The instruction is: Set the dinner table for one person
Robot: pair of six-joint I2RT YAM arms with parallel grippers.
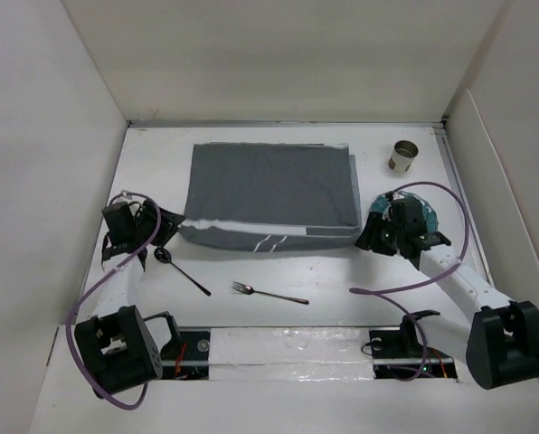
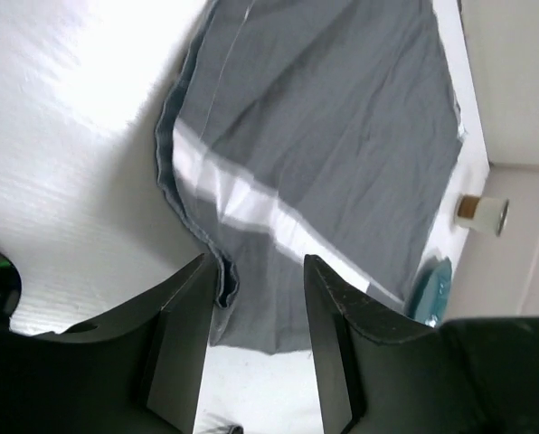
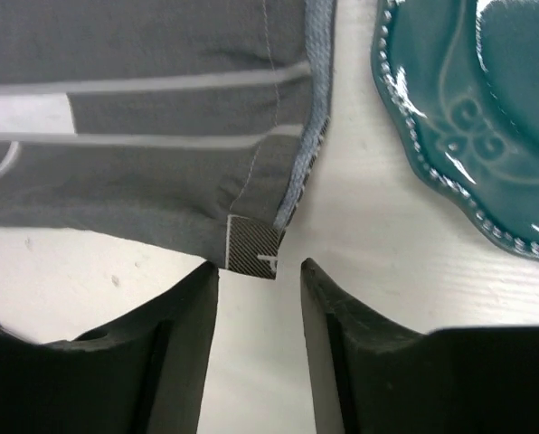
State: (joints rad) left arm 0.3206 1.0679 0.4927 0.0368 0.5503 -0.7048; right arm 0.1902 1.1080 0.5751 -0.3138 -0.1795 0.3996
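The dinner table point(image 1: 333, 271) is a white tabletop. A dark grey cloth point(image 1: 269, 192) with white stripes lies spread on its far half. My left gripper point(image 1: 168, 231) is open at the cloth's near left corner. In the left wrist view that corner point(image 2: 251, 307) is bunched between the parted fingertips of the left gripper point(image 2: 256, 271). My right gripper point(image 1: 367, 237) is open at the near right corner. The corner's striped label point(image 3: 251, 246) sits just ahead of the right gripper point(image 3: 259, 271), untouched. A teal plate point(image 3: 477, 108) lies right of the cloth.
A spoon point(image 1: 181, 269) and a fork point(image 1: 269, 293) lie on the table in front of the cloth. A small cup point(image 1: 403, 156) stands at the back right. The teal plate point(image 1: 428, 210) is partly under the right wrist. White walls enclose the table.
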